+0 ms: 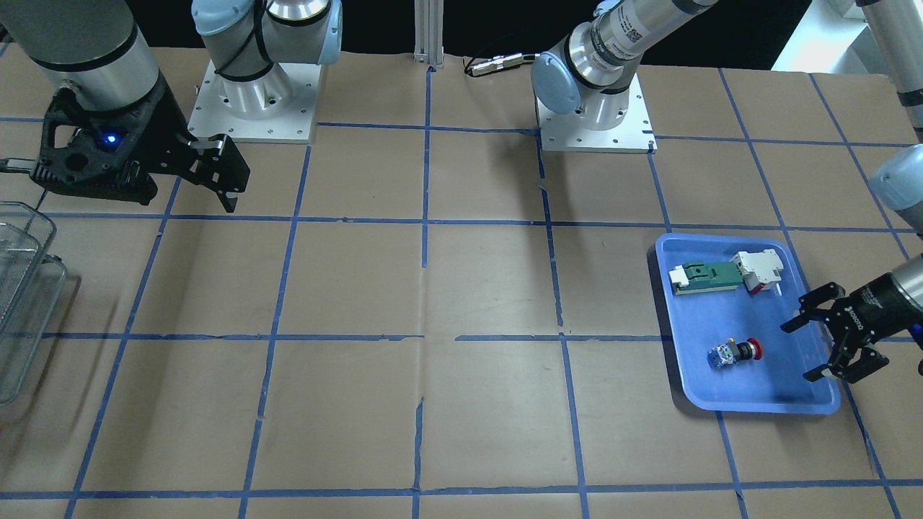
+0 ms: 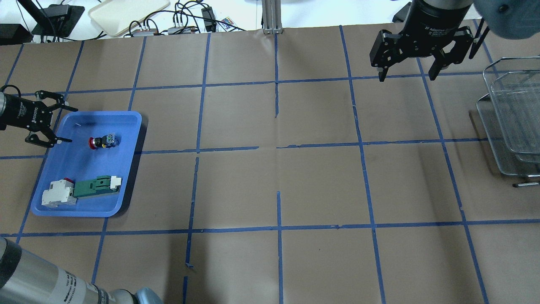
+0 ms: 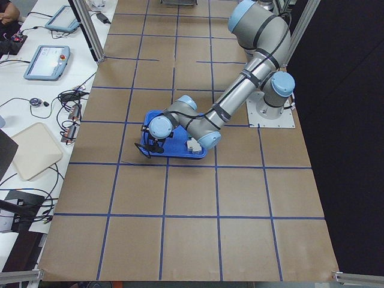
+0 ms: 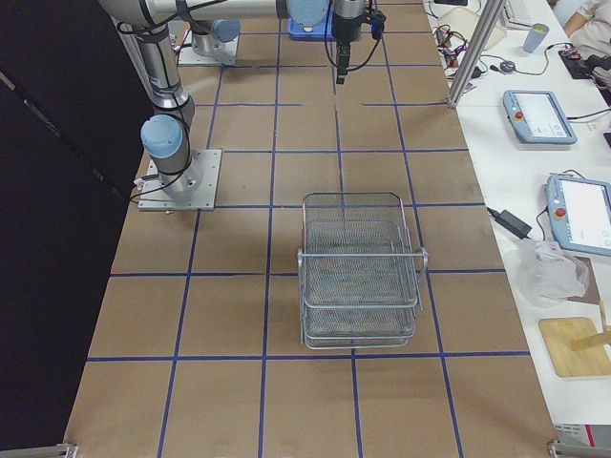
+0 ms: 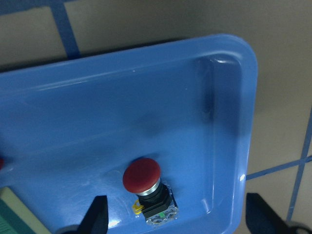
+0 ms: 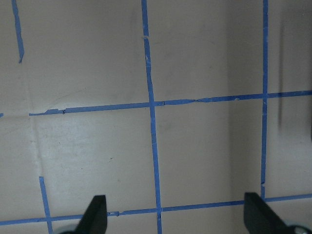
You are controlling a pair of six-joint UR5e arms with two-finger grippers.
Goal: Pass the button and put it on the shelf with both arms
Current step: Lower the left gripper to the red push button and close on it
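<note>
Button (image 2: 102, 142): lies on its side in the blue tray (image 2: 131, 126). Its red cap points at your left fingers (image 1: 815, 299), which are spread open just beside it. Right fingers (image 2: 379, 59): open, empty, well apart from the button, near the shelf (image 2: 506, 105).

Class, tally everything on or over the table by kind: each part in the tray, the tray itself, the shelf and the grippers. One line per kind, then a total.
Red button: 1
Green-and-white part: 1
White block: 1
Blue tray: 1
Wire shelf: 1
Grippers: 2, the left gripper and the right gripper
Total: 7
</note>
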